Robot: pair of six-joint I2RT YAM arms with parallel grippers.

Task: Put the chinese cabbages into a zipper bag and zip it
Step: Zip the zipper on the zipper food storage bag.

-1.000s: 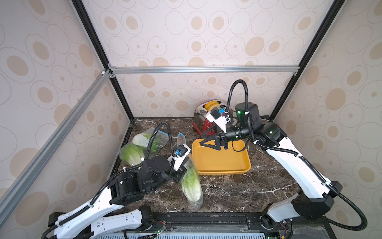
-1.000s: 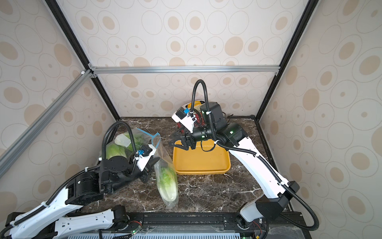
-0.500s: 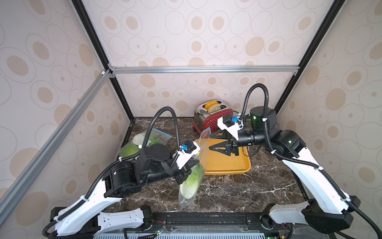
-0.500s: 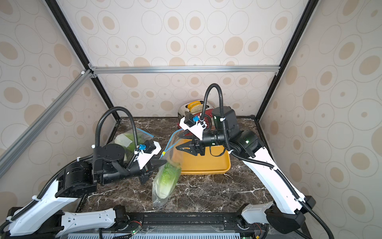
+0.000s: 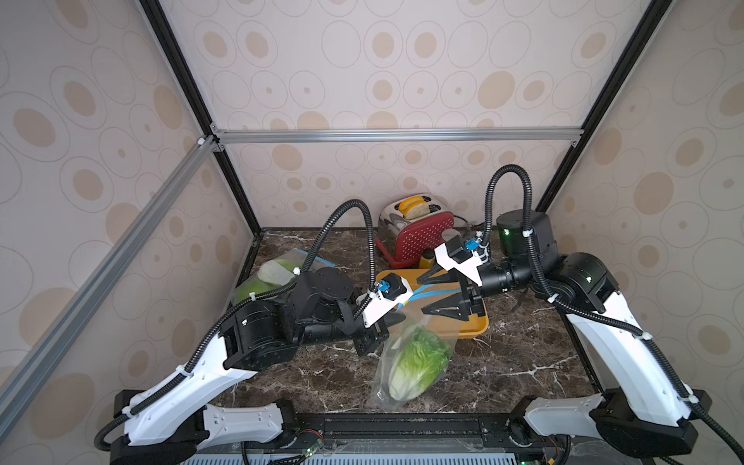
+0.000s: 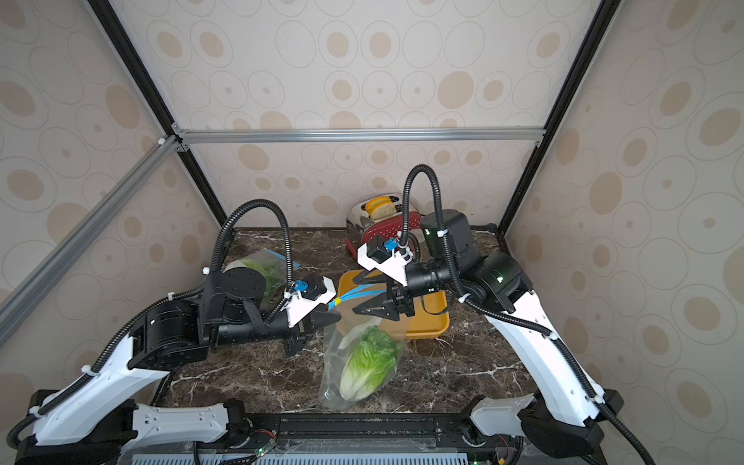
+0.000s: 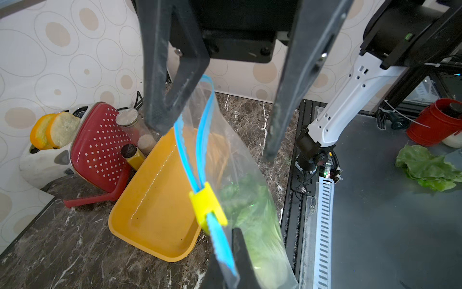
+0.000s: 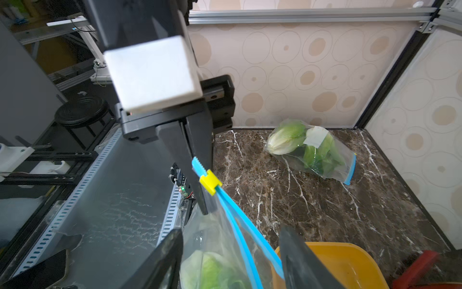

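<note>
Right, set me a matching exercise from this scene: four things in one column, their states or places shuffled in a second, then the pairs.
Things:
1. left gripper
2. right gripper
3. yellow slider
4. toaster

States or places:
A. open, blue zip strip between its jaws
B. at the back, bread in its slots
C. shut on the top edge of the zipper bag
D. on the blue zip strip, right beside the shut gripper

Pairs: 1-C, 2-A, 3-D, 4-B
</note>
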